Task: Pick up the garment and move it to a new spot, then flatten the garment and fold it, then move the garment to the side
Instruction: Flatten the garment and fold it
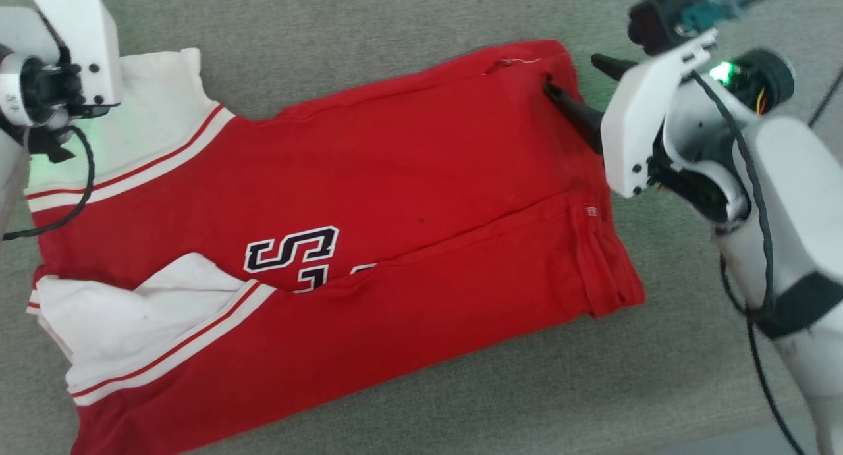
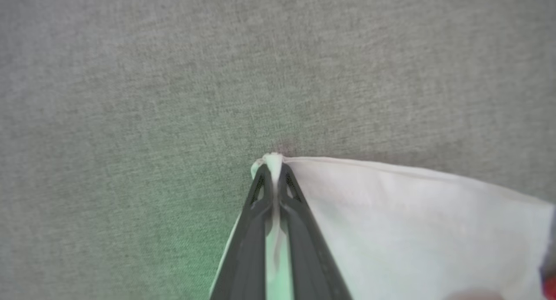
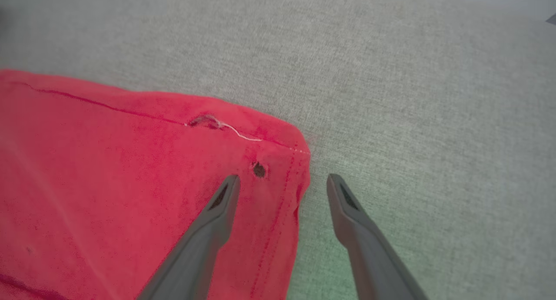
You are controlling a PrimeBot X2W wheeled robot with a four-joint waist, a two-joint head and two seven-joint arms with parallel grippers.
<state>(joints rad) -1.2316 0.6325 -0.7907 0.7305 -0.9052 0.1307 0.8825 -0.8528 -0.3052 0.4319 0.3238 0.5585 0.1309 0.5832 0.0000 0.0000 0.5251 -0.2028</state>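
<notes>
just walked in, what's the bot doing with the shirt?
The two-arm robot is working a red T-shirt that lies partly folded on the grey fabric surface. The left arm's fingers are shut on the edge of a white sleeve. The right arm's fingers are open and straddle the hem corner at the opposite end, one over red cloth, the other over bare surface, gripping nothing. It is probably about to grab both ends for a pull or fold.
</notes>
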